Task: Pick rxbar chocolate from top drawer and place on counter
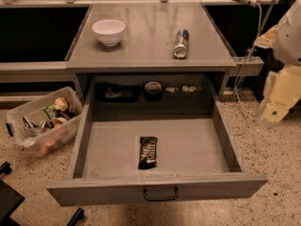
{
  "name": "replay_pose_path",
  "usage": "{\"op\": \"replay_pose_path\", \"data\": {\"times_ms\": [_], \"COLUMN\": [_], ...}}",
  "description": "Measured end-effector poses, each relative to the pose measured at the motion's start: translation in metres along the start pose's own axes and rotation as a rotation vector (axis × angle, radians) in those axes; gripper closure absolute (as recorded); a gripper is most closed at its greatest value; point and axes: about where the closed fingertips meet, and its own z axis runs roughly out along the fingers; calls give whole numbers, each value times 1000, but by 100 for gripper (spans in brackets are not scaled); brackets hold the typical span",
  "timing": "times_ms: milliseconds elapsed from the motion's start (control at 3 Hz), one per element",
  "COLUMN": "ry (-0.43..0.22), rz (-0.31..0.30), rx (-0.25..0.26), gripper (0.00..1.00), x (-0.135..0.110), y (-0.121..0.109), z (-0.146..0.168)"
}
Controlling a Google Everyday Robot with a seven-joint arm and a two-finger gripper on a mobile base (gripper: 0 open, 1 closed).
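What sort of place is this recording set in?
Probably a lab or test workspace: a grey counter with an open top drawer, a clear bin of items on the speckled floor. The gripper hangs at the right edge.

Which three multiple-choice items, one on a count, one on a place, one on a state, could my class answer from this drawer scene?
1. How many things rest on the counter? A) one B) two C) three
2. Where does the rxbar chocolate lie? A) on the counter B) in the top drawer C) neither
3. The top drawer is: A) shut B) pulled open C) taken out

Key:
1 B: a white bowl and a can are all it bears.
2 B: the bar lies near the drawer's front, and the gripper is off at the right edge.
3 B: its inside shows.
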Motion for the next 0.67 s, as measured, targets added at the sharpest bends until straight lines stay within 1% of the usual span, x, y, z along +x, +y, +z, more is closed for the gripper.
{"op": "replay_pose_path", "data": {"times_ms": [333, 667], "ry": [-3, -39], "rz": [-6, -24], "rx": [6, -6], "gripper": [0, 0], "x": [-2, -5], "y": [-1, 7], "z": [-1, 20]}}
